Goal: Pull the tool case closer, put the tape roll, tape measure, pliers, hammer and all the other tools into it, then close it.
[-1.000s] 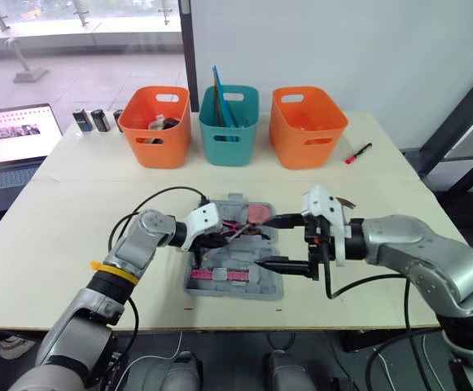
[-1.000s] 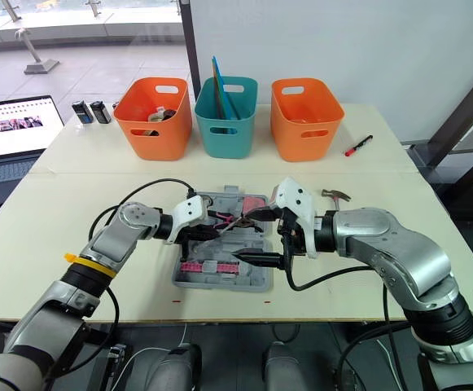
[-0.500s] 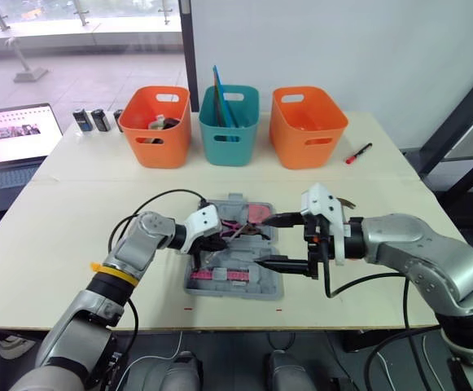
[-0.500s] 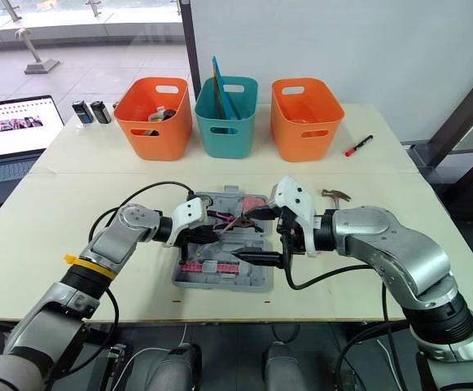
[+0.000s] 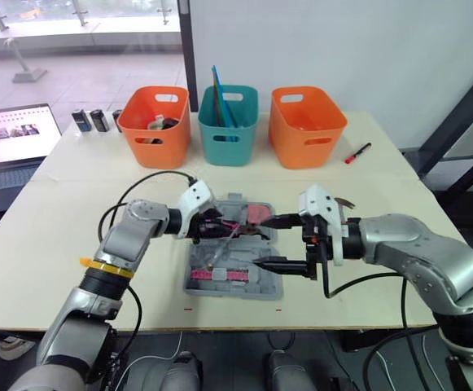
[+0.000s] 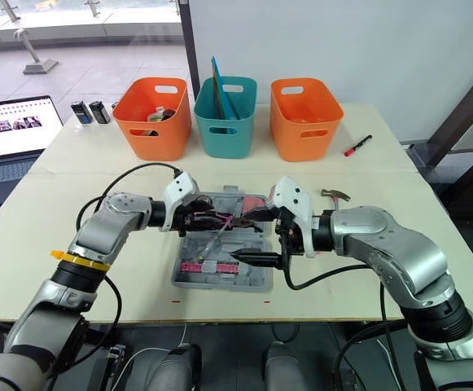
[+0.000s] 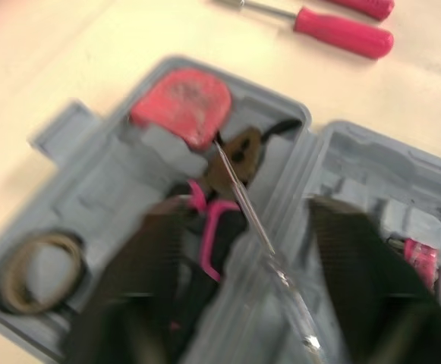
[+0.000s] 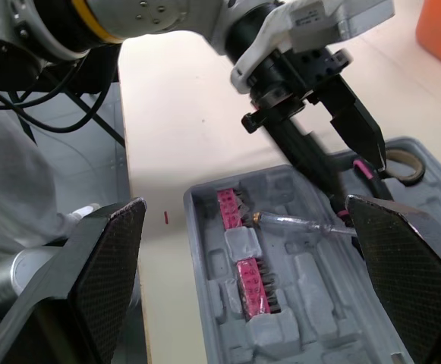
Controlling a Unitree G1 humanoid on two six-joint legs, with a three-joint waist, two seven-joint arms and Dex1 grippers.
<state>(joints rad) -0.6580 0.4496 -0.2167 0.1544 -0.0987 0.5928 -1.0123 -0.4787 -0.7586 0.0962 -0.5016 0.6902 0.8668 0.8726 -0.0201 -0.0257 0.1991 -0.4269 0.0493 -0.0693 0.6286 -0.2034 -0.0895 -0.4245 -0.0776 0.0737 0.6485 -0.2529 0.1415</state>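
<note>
The grey tool case (image 5: 262,287) lies open at the table's front centre. In it are a red tape measure (image 7: 182,102), pink-handled pliers (image 7: 220,189), a tape roll (image 7: 42,269) and pink bit strips (image 8: 250,277). A clear-handled screwdriver (image 5: 224,246) lies slantwise across the case. My left gripper (image 5: 209,227) hovers open over the case's far left part, with the screwdriver shaft (image 7: 258,220) between its spread fingers. My right gripper (image 5: 275,241) is open over the case's right side and holds nothing. A hammer (image 5: 346,201) lies on the table behind the right wrist. A red-handled screwdriver (image 7: 341,34) lies beyond the case.
Two orange bins (image 5: 156,126) (image 5: 306,126) and a teal bin (image 5: 229,124) stand in a row at the back. A red marker (image 5: 357,153) lies at the back right. A laptop (image 5: 16,134) and small cans (image 5: 89,120) are at the far left.
My left gripper has opened and drawn back a little toward the far left. The clear-handled screwdriver it held now lies across the case. The right arm has stayed still.
</note>
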